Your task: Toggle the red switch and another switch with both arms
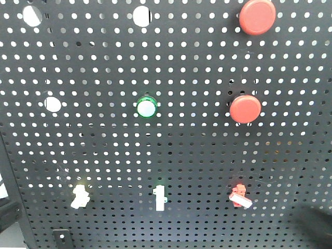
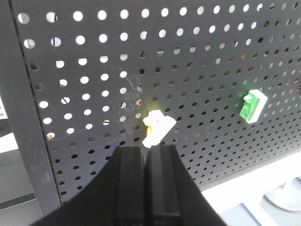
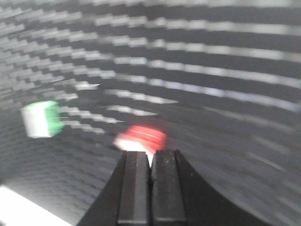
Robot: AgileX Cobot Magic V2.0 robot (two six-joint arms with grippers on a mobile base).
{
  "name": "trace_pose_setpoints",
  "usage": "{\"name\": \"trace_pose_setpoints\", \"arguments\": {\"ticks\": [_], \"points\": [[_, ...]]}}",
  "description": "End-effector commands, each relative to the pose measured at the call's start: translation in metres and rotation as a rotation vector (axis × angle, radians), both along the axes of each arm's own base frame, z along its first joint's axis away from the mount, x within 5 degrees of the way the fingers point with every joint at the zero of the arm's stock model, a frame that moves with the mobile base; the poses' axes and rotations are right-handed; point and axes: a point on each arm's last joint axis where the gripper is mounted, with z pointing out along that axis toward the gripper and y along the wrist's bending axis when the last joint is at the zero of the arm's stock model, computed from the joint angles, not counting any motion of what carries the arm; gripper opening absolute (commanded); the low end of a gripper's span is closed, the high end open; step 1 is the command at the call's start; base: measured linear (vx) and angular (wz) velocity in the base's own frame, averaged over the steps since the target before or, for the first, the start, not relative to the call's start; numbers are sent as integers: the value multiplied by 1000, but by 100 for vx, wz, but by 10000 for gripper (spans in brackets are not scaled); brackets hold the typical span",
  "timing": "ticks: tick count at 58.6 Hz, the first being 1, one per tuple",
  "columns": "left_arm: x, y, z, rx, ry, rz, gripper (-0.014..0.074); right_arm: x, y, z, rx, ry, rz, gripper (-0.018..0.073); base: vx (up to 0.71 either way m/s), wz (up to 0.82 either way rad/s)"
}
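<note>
The red switch (image 1: 239, 195) sits at the right end of the bottom row on a vertical black perforated panel (image 1: 207, 150), directly below two large round red push buttons (image 1: 245, 109). Its white-tipped lever slants down toward the lower right in the front view, so its long axis runs diagonally across the board. The cream switch (image 1: 80, 196) occupies the left end of the same row. Its body stands roughly upright with a slight tilt, and which way the stubby lever is thrown cannot be told. A white bar toggle (image 1: 160, 197) stands between the two, keeping them well apart, so each arm can plausibly work its own switch.

Left pincer (image 2: 146, 151) — fingers pressed together, nothing between them — is still well to the left of the cream switch, at the panel's left edge. There is no contact yet. Right pincer (image 3: 150, 155) is likewise closed on nothing and aimed just under the red switch. This view is smeared, so the gap there is uncertain.

The closed fingers probably serve as a single blunt tip for nudging a small lever. The left pincer is still, off to the left side, while the right one comes in from the right, and neither switch appears to have been flipped yet.
</note>
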Motion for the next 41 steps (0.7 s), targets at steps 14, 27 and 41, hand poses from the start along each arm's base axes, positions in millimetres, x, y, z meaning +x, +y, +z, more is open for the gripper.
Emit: {"name": "trace_pose_setpoints", "arguments": {"ticks": [14, 27, 41], "points": [[0, -1, 16, -62, -90, -2, 2, 47, 32, 32, 45, -142, 44, -6, 0, 0], [0, -1, 16, -62, -90, -2, 2, 63, 41, 30, 16, -116, 47, -6, 0, 0], [0, -1, 16, -61, -90, -2, 2, 64, 40, 16, -46, 14, 39, -6, 0, 0]]}}
